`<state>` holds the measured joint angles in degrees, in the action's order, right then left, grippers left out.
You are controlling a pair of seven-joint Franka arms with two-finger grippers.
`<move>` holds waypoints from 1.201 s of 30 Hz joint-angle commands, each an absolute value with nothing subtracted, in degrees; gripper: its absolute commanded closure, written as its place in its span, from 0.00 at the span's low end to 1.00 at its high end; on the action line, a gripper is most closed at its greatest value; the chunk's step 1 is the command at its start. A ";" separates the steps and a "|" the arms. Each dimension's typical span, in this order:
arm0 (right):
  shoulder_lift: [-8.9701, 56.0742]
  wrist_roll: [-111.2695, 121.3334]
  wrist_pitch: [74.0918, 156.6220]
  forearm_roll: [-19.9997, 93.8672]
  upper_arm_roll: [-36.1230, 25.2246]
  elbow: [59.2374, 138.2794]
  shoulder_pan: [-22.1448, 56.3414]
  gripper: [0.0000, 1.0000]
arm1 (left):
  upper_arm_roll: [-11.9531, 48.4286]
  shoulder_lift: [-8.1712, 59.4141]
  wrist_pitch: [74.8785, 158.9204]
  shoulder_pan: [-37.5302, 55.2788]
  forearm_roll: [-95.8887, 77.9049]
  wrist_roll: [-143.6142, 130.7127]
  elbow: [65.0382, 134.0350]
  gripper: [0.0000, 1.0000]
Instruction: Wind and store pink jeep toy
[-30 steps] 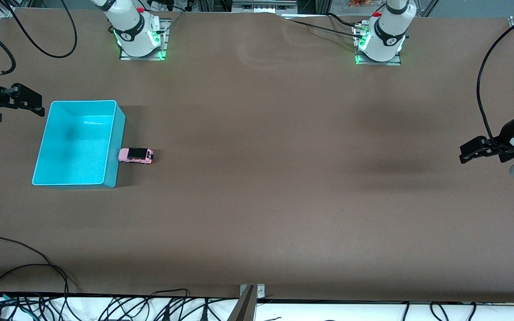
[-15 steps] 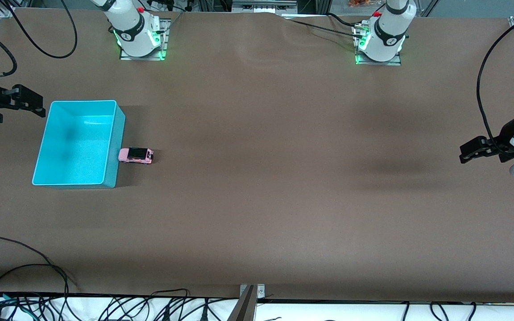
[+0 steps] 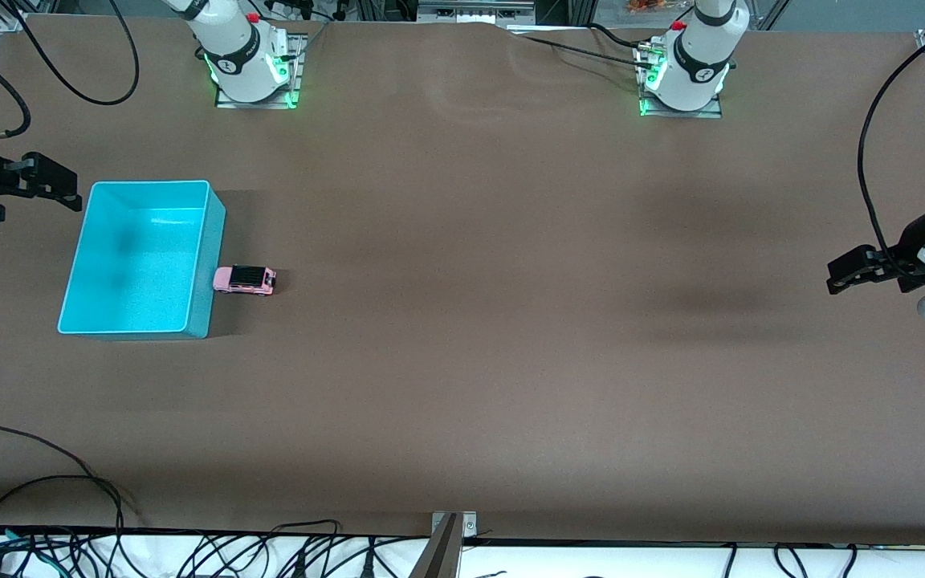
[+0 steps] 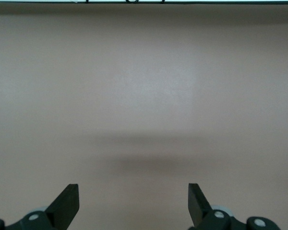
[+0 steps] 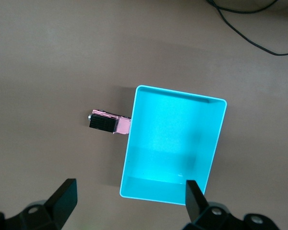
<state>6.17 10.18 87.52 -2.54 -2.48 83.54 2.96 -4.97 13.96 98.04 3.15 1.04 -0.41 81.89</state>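
Left gripper (image 4: pixel 133 203) hovering over bare brown table (image 4: pixel 144 86), black fingertips (image 4: pixel 67 201) spread wide apart, nothing between them. Soft shadow band on the surface below.

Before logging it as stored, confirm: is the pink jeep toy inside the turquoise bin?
No, the pink jeep toy sits on the table beside the turquoise bin.

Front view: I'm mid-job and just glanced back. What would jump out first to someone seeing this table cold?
The turquoise bin stands out first, bright against the brown table toward the right arm's end, with nothing visible inside it. The tiny pink jeep toy sits on the table right against the bin's outer wall. Both arms wait at the table's ends, the right gripper up beside the bin and the left gripper over bare table, both open.
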 commanded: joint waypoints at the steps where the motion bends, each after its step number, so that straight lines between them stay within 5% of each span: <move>1: 6.15 10.46 87.71 -2.90 -2.64 83.06 2.99 0.00 | -4.83 12.57 97.91 3.08 1.32 0.70 83.23 0.00; 26: 7.38 11.34 89.12 2.99 -2.37 84.46 1.85 0.00 | -4.83 12.66 98.00 2.99 1.32 0.70 82.97 0.00; 36: 2.64 10.63 99.66 3.16 -2.46 97.45 1.76 0.00 | -4.83 12.57 98.00 2.99 1.32 0.70 82.97 0.00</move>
<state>7.61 10.18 93.49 1.99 -2.56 88.37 2.11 -4.97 13.90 98.05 3.12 1.04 -0.41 82.08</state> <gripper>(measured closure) 0.000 0.000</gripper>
